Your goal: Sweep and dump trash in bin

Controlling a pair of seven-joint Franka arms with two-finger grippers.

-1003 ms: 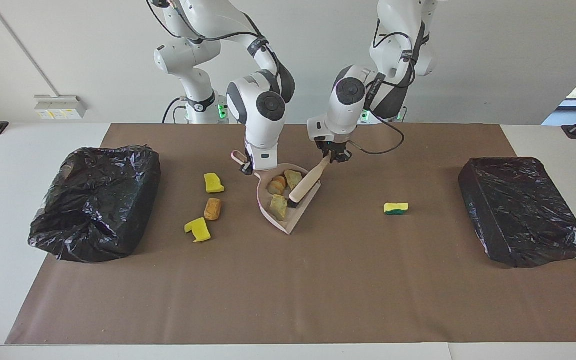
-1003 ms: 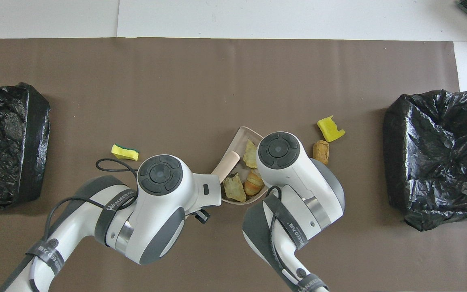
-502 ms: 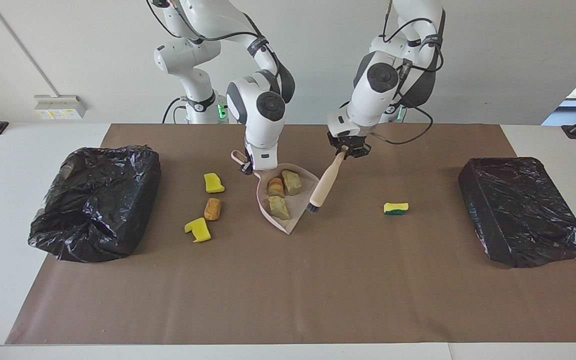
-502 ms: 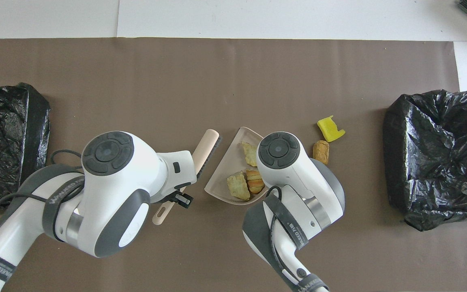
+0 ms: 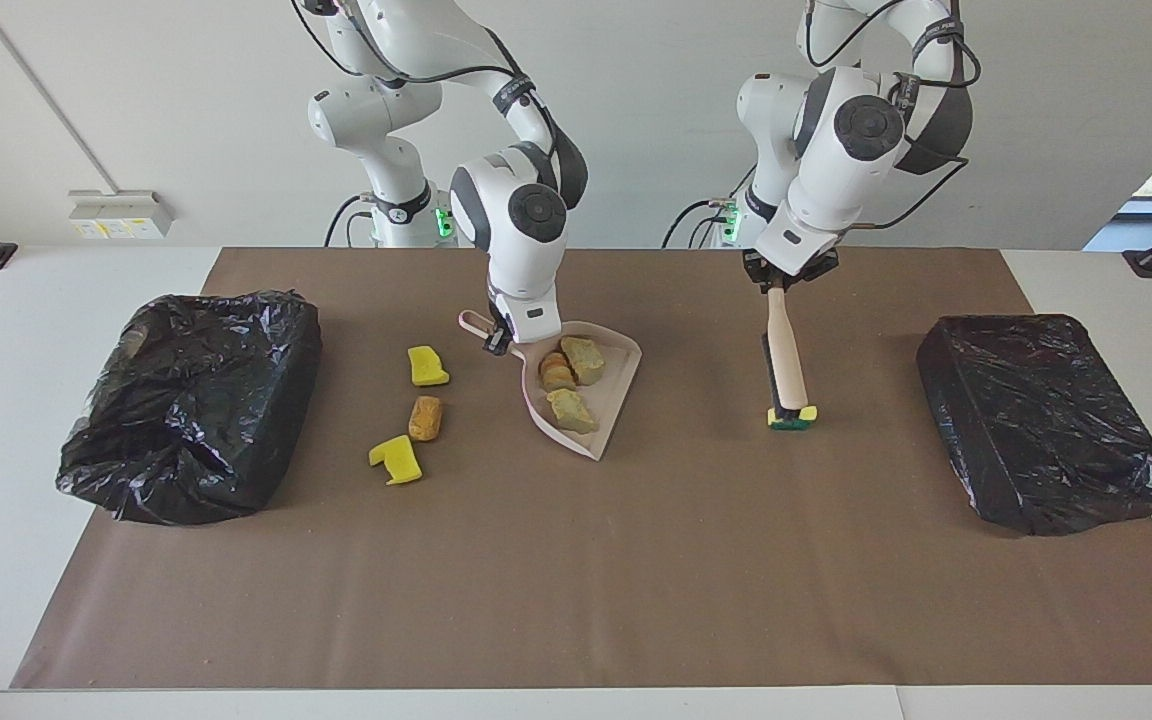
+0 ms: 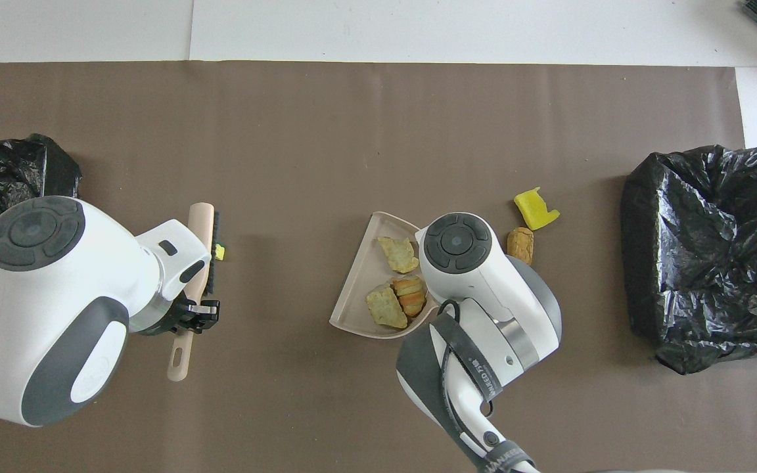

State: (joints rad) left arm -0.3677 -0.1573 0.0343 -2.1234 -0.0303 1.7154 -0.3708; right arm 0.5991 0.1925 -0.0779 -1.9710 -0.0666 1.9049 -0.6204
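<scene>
A brown mat (image 5: 576, 560) covers the white table (image 5: 6, 400), plain wall up top in the facing view. The lower half of that frame is bare mat.

Moving up to mid-frame: at left, a black bin (image 5: 191, 400) with crumpled liner; at right, a second bin (image 5: 1041, 420). Just right of the left-hand bin lie three loose chunks in a column: a notched yellow chunk (image 5: 395, 459) lowest, a tan chunk (image 5: 425, 418) above it, another yellow piece (image 5: 427, 366) highest.

Centre frame, the dustpan (image 5: 604, 420) is tipped, its open edge pointing down-right in the frame and its handle up-left. Three beige chunks (image 5: 570, 384) sit inside it. The right gripper (image 5: 498, 338) is clamped on that handle.

Right of centre, the brush (image 5: 786, 360) hangs nearly upright, long axis running top to bottom, handle up, bristle end down on the yellow-green sponge (image 5: 794, 418). The sponge lies on the mat between dustpan and the right-hand bin, mostly hidden under the brush in the overhead view. The left gripper (image 5: 778, 281) grips the brush handle tight, near the upper right of centre.
</scene>
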